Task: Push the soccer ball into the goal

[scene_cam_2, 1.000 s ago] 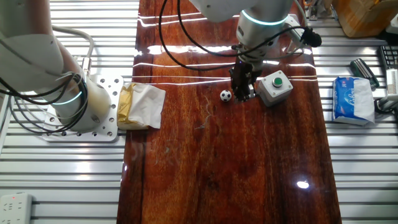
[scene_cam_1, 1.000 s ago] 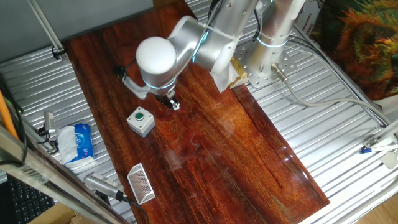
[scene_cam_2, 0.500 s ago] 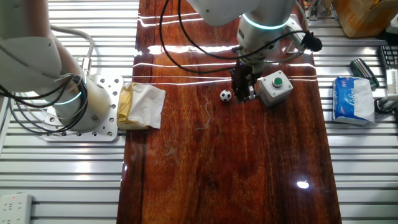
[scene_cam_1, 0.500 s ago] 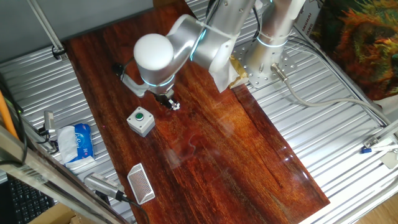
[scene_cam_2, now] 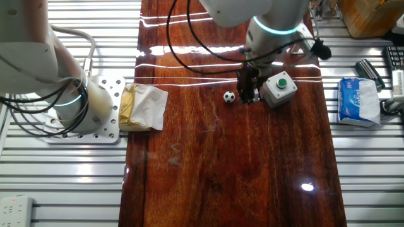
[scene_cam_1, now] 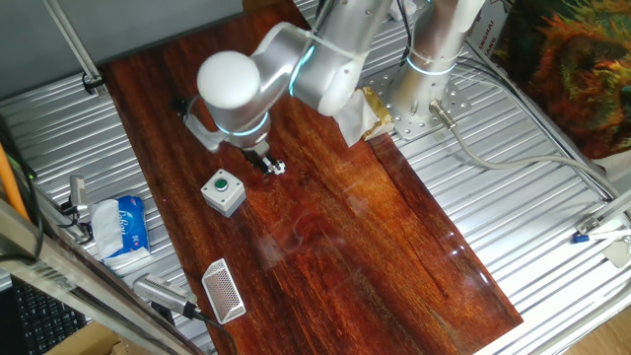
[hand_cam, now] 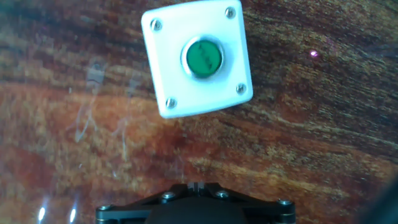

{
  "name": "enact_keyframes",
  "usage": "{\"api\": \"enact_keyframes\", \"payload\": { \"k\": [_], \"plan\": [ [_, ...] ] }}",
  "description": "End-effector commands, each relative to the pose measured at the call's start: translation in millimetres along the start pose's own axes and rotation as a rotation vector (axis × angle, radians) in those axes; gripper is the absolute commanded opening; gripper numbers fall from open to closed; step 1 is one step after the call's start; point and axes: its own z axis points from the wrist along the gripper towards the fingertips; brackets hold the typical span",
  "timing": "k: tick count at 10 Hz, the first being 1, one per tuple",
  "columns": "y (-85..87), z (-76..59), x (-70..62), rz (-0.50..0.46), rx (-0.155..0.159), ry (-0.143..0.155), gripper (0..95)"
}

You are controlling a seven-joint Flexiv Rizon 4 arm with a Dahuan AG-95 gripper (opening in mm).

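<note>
The soccer ball (scene_cam_1: 278,168) is a tiny white ball with black patches on the wooden table; it also shows in the other fixed view (scene_cam_2: 229,97). My gripper (scene_cam_1: 262,161) is shut and empty, low over the table, standing between the ball and the grey button box (scene_cam_1: 224,191). In the other fixed view the gripper (scene_cam_2: 247,96) is just right of the ball. The goal (scene_cam_1: 223,291), a white frame with mesh, stands near the table's front left edge. The hand view shows the shut fingertips (hand_cam: 196,185) and the button box (hand_cam: 198,59), not the ball.
A blue tissue pack (scene_cam_1: 123,225) lies on the metal surface left of the table. A yellow and white cloth (scene_cam_2: 142,107) lies beside the arm's base (scene_cam_2: 82,110). The button box (scene_cam_2: 279,88) is left of my gripper.
The arm's wrist has shifted slightly toward the button box side. The ball has not moved.
</note>
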Motion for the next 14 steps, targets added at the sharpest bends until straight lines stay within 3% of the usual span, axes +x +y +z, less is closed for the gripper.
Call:
{"api": "enact_keyframes", "payload": {
  "k": [1, 3, 5, 7, 8, 13, 14],
  "plan": [
    [0.3, -2.8, 2.2, 0.031, -0.077, -0.039, 0.0],
    [0.2, -2.6, 2.7, 0.014, -0.068, -0.034, 0.0],
    [-2.8, 6.1, 16.2, 0.003, -0.042, -0.029, 0.0],
    [-5.4, 18.6, 35.7, -0.005, -0.039, -0.041, 0.0],
    [-5.6, 19.5, 38.3, -0.004, -0.038, -0.045, 0.0],
    [-4.7, 11.2, 36.0, 0.037, -0.104, -0.066, 0.0],
    [-4.2, 11.5, 35.2, 0.058, -0.136, -0.070, 0.0]
  ]
}}
